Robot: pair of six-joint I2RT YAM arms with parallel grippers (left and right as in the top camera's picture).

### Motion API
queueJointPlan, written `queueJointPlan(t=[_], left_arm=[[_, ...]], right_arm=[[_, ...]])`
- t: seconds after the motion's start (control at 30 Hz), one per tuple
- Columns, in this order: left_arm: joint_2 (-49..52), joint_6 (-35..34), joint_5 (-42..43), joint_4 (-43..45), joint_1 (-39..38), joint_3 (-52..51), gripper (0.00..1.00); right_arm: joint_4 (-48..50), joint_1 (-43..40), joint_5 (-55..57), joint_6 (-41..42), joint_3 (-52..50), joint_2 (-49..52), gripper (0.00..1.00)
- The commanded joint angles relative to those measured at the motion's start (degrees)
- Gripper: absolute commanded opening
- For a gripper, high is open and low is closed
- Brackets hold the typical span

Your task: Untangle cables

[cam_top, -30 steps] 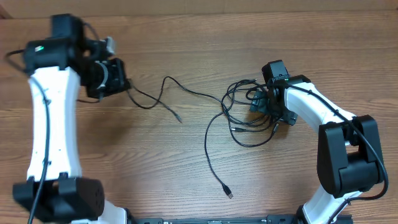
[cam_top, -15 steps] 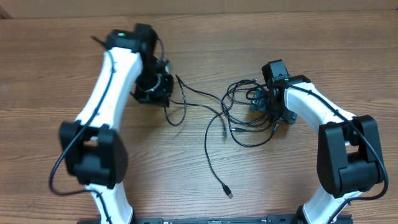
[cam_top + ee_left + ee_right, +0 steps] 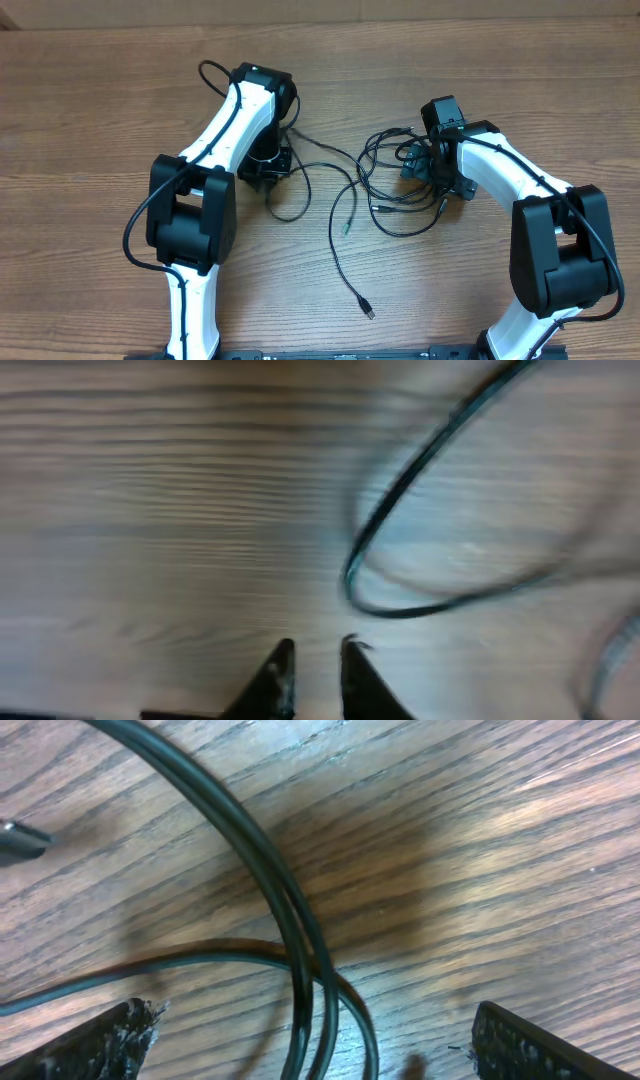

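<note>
**Two hands, one tangle of cords**

Overhead, the cables (image 3: 395,190) lie knotted on the surface (image 3: 100,200), with one plug (image 3: 368,312) trailing below the tangle. The left wrist view shows the left hand (image 3: 312,665): its tips are narrowly apart and empty, left of the tangle. The right hand (image 3: 315,1020) is spread wide, straddling the tangle's strands.

Nothing legible — no text, label, brand mark or number shows on the cables (image 3: 395,185) or on the table (image 3: 100,90) beneath them, in any view.
</note>
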Motion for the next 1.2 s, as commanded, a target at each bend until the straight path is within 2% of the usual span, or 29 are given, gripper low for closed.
queueJointPlan(t=[0.0,0.13,0.23,0.5,0.67,0.83,0.87,0.97,1.03,1.1,1.17], left_arm=[[0.15,-4.63,-6.91,0.24,1.42,0.31,0.31],[0.15,-4.59,-6.84,0.76,1.51,0.31,0.56],[0.15,-4.55,-7.19,1.95,1.55,0.63,0.61],[0.13,-4.59,-2.29,-1.01,1.49,10.56,0.53],[0.13,-4.63,1.33,-2.73,1.40,18.84,0.55],[0.20,-4.87,9.97,2.10,1.38,20.15,0.57],[0.26,-5.46,14.32,4.55,1.33,19.76,0.55],[0.26,-6.78,19.19,7.87,0.98,18.86,0.49],[0.26,-6.84,20.52,9.29,0.55,18.27,0.44],[0.28,-7.19,20.57,10.27,-0.15,17.73,0.33],[0.33,-7.21,20.35,10.84,-0.92,17.35,0.31]], right_arm=[[0.07,-0.11,-1.20,-0.07,0.44,-0.98,1.00],[0.07,-0.11,-1.20,-0.07,0.44,-0.98,1.00],[0.07,-0.11,-1.20,-0.07,0.44,-0.98,1.00],[0.07,-0.11,-1.20,-0.07,0.44,-0.98,1.00],[0.07,-0.11,-1.20,-0.07,0.44,-0.98,1.00],[0.07,-0.11,-1.20,-0.07,0.44,-0.98,1.00],[0.07,-0.11,-1.20,-0.07,0.44,-0.98,1.00],[0.07,-0.11,-1.20,-0.07,0.44,-0.98,1.00],[0.07,-0.11,-1.20,-0.07,0.44,-0.98,1.00],[0.07,-0.11,-1.20,-0.07,0.44,-0.98,1.00],[0.07,-0.11,-1.20,-0.07,0.44,-1.01,1.00]])
